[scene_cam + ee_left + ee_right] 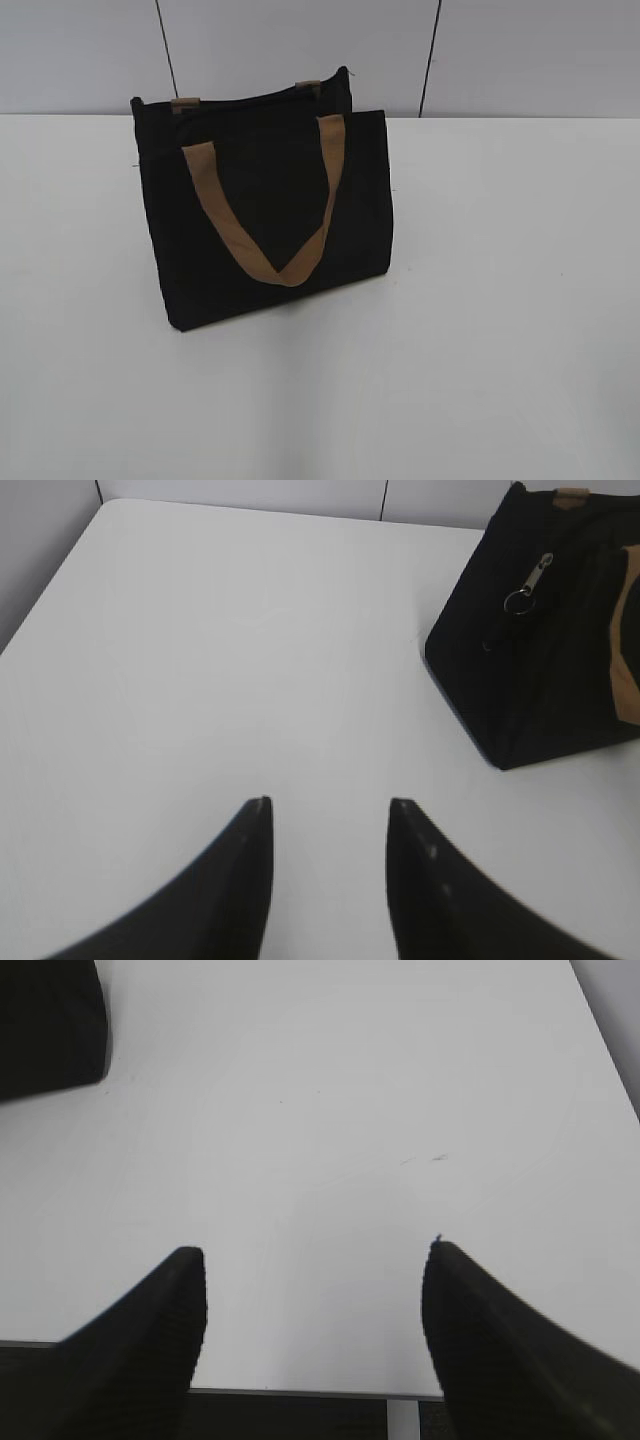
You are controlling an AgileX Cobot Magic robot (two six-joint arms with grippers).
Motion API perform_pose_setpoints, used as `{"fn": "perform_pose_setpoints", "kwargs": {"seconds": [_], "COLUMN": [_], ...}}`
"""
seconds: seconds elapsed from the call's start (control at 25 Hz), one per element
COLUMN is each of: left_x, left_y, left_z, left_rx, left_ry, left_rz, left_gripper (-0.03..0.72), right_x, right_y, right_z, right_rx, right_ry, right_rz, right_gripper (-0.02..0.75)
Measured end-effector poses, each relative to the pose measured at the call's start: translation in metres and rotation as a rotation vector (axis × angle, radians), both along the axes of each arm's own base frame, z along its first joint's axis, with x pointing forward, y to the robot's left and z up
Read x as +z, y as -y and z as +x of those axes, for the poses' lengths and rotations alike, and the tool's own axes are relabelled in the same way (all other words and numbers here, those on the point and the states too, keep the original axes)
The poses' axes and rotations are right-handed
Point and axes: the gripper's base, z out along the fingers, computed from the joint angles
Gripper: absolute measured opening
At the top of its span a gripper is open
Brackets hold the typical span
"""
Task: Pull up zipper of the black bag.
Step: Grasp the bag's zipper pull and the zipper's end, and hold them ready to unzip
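The black bag [270,215] stands upright on the white table [500,300], left of centre, with a tan strap handle [265,260] hanging down its front. In the left wrist view the bag [560,670] is at the upper right, and the zipper's silver pull tab [530,585] with a ring hangs at its end near the top edge. My left gripper [330,805] is open and empty over bare table, well short of the bag. My right gripper [315,1252] is open and empty near the table's front edge; a bag corner [50,1030] shows at its upper left. Neither gripper shows in the exterior view.
Grey wall panels [300,50] stand behind the table. The table's front edge [300,1392] lies just under the right gripper, and the table's left edge [50,590] shows in the left wrist view.
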Motion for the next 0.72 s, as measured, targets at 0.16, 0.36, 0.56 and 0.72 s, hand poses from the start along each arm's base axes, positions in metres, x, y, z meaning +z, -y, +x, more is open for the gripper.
{"fn": "perform_pose_setpoints", "kwargs": {"seconds": [0.16, 0.36, 0.56, 0.72], "left_x": [0.0000, 0.0000, 0.0000, 0.0000], "left_y": [0.0000, 0.0000, 0.0000, 0.0000], "left_z": [0.0000, 0.0000, 0.0000, 0.0000], "left_rx": [0.000, 0.000, 0.000, 0.000], "left_ry": [0.000, 0.000, 0.000, 0.000], "left_rz": [0.000, 0.000, 0.000, 0.000], "left_gripper": [0.286, 0.265, 0.243, 0.242], "right_x": [0.0000, 0.0000, 0.0000, 0.0000], "right_y": [0.0000, 0.0000, 0.0000, 0.0000], "right_z": [0.0000, 0.0000, 0.0000, 0.0000], "right_rx": [0.000, 0.000, 0.000, 0.000], "right_ry": [0.000, 0.000, 0.000, 0.000], "right_rz": [0.000, 0.000, 0.000, 0.000], "right_gripper": [0.514, 0.514, 0.514, 0.514]}}
